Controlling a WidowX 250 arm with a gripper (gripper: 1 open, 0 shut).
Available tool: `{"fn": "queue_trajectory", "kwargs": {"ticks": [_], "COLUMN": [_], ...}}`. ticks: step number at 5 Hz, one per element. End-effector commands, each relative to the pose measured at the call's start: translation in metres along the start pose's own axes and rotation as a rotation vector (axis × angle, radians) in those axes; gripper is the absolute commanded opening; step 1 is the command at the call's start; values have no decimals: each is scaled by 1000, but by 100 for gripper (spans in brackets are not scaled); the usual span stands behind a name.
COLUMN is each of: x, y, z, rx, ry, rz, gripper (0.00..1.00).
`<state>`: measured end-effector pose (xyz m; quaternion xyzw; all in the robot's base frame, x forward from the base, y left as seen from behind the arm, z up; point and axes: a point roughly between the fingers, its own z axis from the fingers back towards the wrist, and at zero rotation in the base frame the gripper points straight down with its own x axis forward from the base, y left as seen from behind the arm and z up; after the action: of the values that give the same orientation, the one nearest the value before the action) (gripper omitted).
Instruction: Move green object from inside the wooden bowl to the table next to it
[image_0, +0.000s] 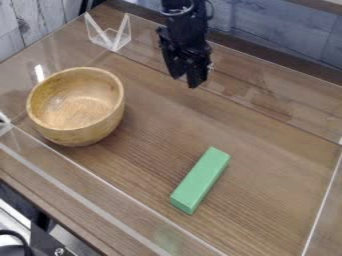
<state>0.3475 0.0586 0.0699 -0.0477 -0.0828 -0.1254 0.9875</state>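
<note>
Brown table (267, 130), flat bright-green block (201, 180)

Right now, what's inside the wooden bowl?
Nothing that shows: the wooden bowl looks empty, just bare wood grain. Its near rim hides a strip of the inner wall. The green object lies on the table, well away from the bowl.
</note>
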Motion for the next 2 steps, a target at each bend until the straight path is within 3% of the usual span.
{"fn": "queue_trajectory", "kwargs": {"ticks": [1, 2], "x": [12, 20], "y": [14, 22], "z": [52, 66], "rx": [58, 86], "ry": [-98, -117], "rz": [113, 195], "gripper": [100, 100]}}
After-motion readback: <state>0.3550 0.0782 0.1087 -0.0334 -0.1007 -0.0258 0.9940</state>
